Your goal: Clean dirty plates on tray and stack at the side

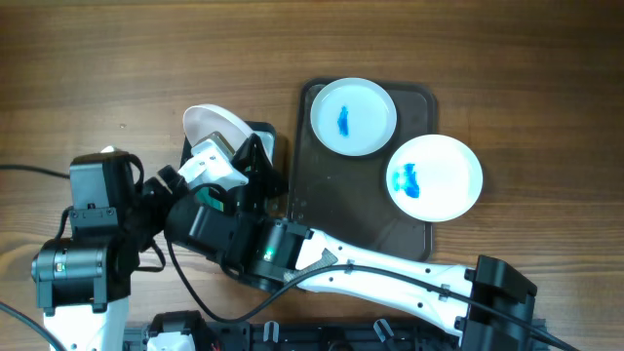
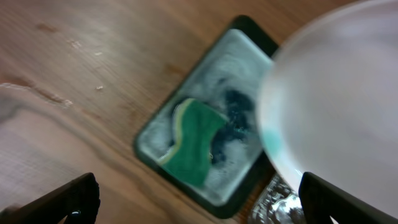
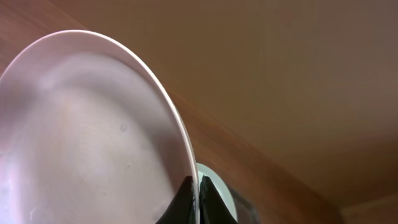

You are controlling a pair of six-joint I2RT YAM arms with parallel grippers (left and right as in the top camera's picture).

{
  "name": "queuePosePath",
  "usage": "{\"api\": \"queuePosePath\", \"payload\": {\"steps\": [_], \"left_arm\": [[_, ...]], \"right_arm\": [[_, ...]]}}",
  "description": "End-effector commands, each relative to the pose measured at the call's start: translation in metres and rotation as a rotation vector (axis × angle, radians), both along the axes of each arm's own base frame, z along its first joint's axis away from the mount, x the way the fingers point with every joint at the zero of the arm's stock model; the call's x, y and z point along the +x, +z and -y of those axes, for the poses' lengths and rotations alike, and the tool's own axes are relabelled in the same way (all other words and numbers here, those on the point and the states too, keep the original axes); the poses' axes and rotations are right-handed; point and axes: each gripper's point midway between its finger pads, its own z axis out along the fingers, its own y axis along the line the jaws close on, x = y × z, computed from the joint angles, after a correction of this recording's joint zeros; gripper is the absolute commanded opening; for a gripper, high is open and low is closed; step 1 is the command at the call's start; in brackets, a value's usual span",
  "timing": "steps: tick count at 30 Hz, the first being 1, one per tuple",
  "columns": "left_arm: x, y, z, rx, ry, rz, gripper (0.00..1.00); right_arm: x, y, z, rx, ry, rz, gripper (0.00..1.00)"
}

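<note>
my right hand [image 3: 199, 190] is closed on the rim of one plate [image 1: 211, 123], the edge pinched between my two fingers. the plate hangs tilted above the surface [image 1: 117, 58], left of the tray [image 1: 322, 210], and over the small sponge tray [image 2: 231, 62]. my arm hides most of that small tray from overhead. in my right wrist view the plate's face looks pale and free of blue, though it is soft and out of focus.

my left hand [image 2: 199, 196] is wide open and holds nothing. its fingers [image 2: 71, 199] stand at either side of the wrist view, above the sponge tray. that tray is coated in whitish foam with darker patches, and a green sponge [image 2: 194, 146] with a yellow edge lies in it. the held plate fills the upper right of this view as a blur.

the other two plates are on the tray. the second plate [image 1: 353, 115] sits at the far end, inside the rim, with a small blue smear in its middle. the third plate [image 1: 435, 177] lies near it towards me. it has a larger blue smear on its left half, and its right side hangs out past the tray's right rim. the two look very close, but i cannot tell if they touch.
</note>
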Motion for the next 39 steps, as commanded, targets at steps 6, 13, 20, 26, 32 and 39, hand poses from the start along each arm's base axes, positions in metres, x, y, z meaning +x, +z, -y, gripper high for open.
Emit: {"api": "queuePosePath", "payload": {"steps": [6,13,20,26,32,39], "left_arm": [[-0.009,-0.002,-0.047,0.005,0.304,-0.024,1.00],[-0.009,-0.010,-0.052,-0.005,0.329,-0.065,1.00],[-0.008,-0.013,-0.053,-0.006,0.329,-0.084,1.00],[-0.007,-0.014,-0.053,-0.007,0.328,-0.088,1.00],[-0.007,-0.014,-0.053,-0.007,0.328,-0.088,1.00],[-0.007,-0.014,-0.053,-0.007,0.328,-0.088,1.00]], "right_arm": [[-0.001,0.030,0.007,0.043,-0.025,0.047,0.04],[0.000,0.035,0.004,0.045,-0.018,0.062,0.04],[0.000,0.057,0.004,-0.021,-0.043,0.132,0.04],[-0.006,0.068,-0.001,-0.122,-0.024,0.157,0.04],[-0.013,0.070,-0.007,-0.208,0.010,0.158,0.04],[-0.012,0.080,-0.004,-0.153,-0.027,0.183,0.04]]}}
